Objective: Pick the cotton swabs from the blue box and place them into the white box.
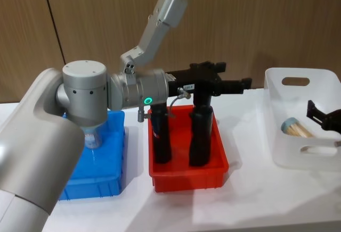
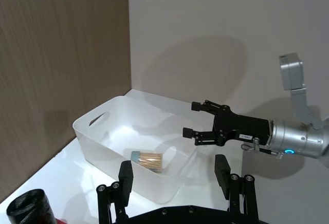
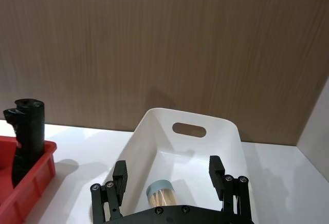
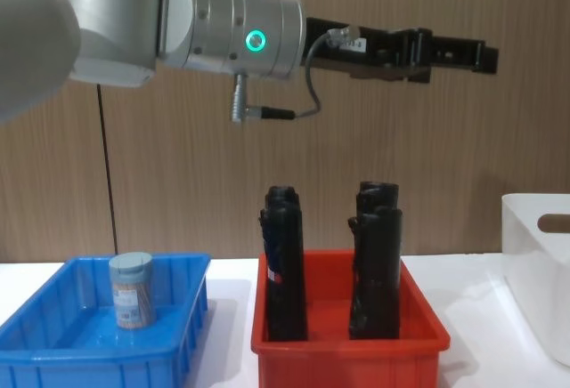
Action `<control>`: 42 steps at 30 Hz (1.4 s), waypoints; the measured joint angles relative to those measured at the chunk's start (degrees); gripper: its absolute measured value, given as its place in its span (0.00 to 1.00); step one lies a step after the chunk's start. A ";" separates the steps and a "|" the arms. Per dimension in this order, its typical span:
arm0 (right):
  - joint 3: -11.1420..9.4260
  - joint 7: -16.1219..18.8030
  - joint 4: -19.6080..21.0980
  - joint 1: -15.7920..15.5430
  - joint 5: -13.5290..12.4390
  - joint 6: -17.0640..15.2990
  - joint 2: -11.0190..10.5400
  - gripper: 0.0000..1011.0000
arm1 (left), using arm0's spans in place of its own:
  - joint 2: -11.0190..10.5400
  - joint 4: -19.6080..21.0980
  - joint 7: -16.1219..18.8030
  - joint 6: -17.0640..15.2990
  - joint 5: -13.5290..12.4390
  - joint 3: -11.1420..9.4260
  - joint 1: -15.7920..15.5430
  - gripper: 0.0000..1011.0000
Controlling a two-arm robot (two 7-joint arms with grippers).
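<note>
One jar of cotton swabs (image 4: 131, 290) stands upright in the blue box (image 4: 53, 352), at the table's left; in the head view this jar (image 1: 91, 139) is partly hidden by my left arm. Another cotton swabs jar (image 1: 292, 127) lies on its side in the white box (image 1: 277, 136) at the right. My left gripper (image 1: 246, 84) is open and empty, held high above the red bin and pointing toward the white box. My right gripper (image 1: 318, 116) hangs open and empty over the white box, pointing level, well above the table.
A red bin (image 1: 186, 181) sits between the two boxes and holds tall black cylinders (image 1: 161, 136) standing upright. A wooden wall runs behind the table. Bare white tabletop lies in front of the bins.
</note>
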State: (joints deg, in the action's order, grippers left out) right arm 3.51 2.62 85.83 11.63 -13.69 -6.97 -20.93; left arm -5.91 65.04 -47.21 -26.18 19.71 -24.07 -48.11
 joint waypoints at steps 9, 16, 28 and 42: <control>2.39 0.20 3.93 -3.15 -0.69 1.26 0.41 0.99 | -1.74 3.09 5.06 2.77 -0.86 -0.20 3.73 0.99; 5.07 0.61 8.29 -6.67 -1.50 2.67 0.86 0.99 | -3.32 5.92 9.75 5.31 -1.68 -0.42 7.18 0.99; 8.98 1.09 14.67 -11.85 -2.69 4.80 1.49 0.99 | -6.70 11.86 19.56 10.66 -3.45 -0.86 14.48 0.99; 9.44 1.22 15.41 -12.47 -2.78 5.03 1.60 0.99 | -10.06 17.73 29.33 15.97 -5.20 -1.27 21.72 0.99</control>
State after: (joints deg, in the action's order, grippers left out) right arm 12.95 3.84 101.24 -0.84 -16.47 -1.94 -19.33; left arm -15.98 82.77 -17.88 -10.21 14.51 -25.34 -26.39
